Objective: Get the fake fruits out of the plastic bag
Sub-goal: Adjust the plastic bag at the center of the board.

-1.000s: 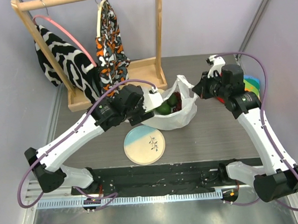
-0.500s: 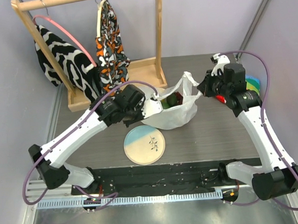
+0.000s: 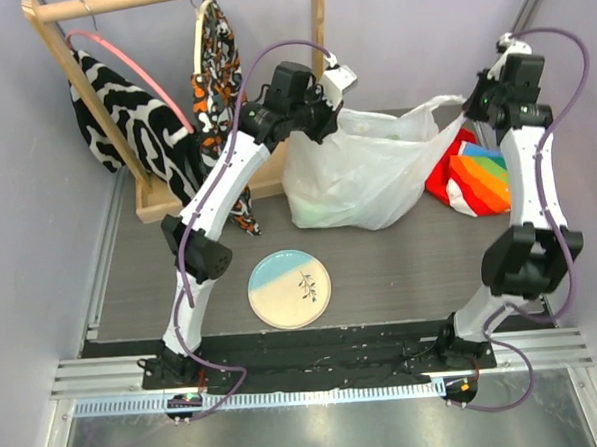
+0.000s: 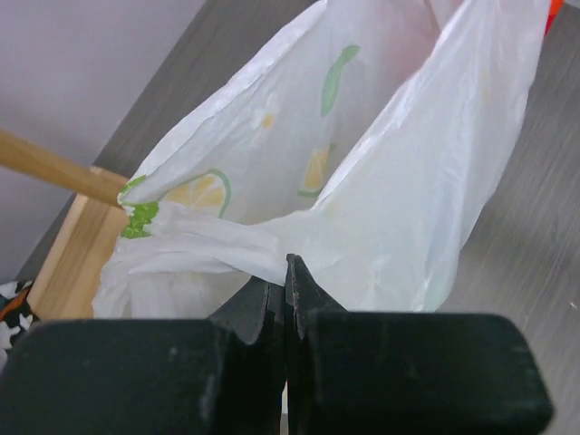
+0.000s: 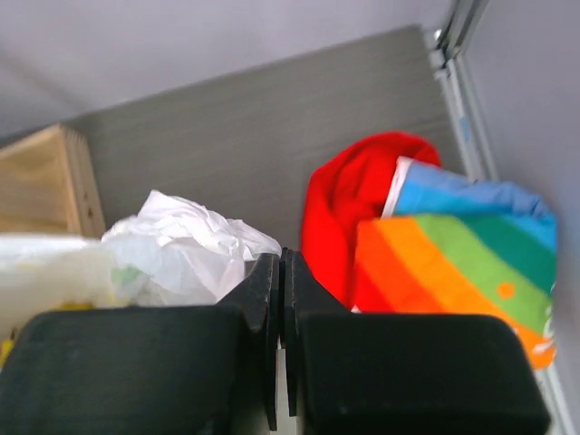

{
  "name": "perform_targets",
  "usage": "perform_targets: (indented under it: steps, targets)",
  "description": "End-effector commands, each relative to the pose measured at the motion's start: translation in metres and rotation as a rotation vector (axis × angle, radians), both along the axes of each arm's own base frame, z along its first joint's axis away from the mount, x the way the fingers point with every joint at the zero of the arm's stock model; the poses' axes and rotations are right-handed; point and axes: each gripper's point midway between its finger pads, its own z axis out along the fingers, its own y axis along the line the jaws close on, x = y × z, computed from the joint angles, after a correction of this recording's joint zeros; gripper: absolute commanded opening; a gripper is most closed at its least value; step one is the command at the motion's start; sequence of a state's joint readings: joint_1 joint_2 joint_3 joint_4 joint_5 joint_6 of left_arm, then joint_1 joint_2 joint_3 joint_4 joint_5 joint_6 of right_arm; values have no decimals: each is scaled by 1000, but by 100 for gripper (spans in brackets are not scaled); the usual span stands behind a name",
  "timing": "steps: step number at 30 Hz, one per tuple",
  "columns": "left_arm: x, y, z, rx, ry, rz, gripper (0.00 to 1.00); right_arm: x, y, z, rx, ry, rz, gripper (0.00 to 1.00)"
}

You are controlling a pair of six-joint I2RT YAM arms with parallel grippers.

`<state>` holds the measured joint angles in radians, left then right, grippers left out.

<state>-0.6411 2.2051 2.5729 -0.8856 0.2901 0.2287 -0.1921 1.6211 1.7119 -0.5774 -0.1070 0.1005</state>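
- No readable text, brand, number or sign is found in any view.
- plastic bag (image 4: 272, 172): only a yellow-green print of citrus slices and leaf shapes is seen; no letters can be made out.
- plate (image 3: 289, 288): a small dark sprig motif is drawn near the centre; no lettering.

Plastic bag stretched wide between the two arms.
The thin white translucent plastic bag (image 3: 361, 180) is held up over the grey table (image 3: 411, 268). One handle is drawn toward 11 o'clock by the left gripper (image 3: 334, 99), the other toward 2 o'clock by the right gripper (image 3: 480, 99). A round blue-and-cream plate (image 3: 289, 288) lies apart at the bag's 7 o'clock. A red and rainbow-striped cloth (image 3: 471, 179) sits just beside its 3 o'clock.
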Motion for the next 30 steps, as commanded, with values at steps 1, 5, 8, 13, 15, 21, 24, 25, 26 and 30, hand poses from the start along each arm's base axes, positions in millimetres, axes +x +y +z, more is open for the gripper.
perform_targets:
  steps: [1, 5, 8, 13, 15, 21, 24, 25, 26, 30]
  targets:
    - [23, -27, 69, -197, -240, -14, 0, 51, -24, 70, -59, -213, -11, 1]
    - [50, -25, 116, -261, -445, 55, 0, 85, -24, 109, -36, -347, 10, 1]
    - [48, -16, 163, -321, -585, 82, 0, 75, -19, 138, -47, -407, 32, 1]
    - [29, -9, 196, -330, -685, 26, 0, 25, -15, 144, -80, -434, 72, 1]
    - [19, -7, 184, -302, -619, 0, 0, -7, -15, 126, -100, -417, 59, 1]
    - [-36, 1, 77, -242, -93, -19, 11, -93, 14, 3, -10, -154, 101, 1]
    - [-91, 22, 14, -162, 192, -33, 35, -152, 37, -60, 62, 13, 129, 1]
    - [-110, 34, 15, -153, 216, -37, 43, -177, 45, -67, 62, 42, 146, 2]
    - [-121, 42, 6, -129, 252, -31, 51, -191, 50, -85, 73, 86, 154, 5]
    - [-141, 108, -11, 1, 194, 141, 81, -215, 59, -37, -30, -34, 225, 59]
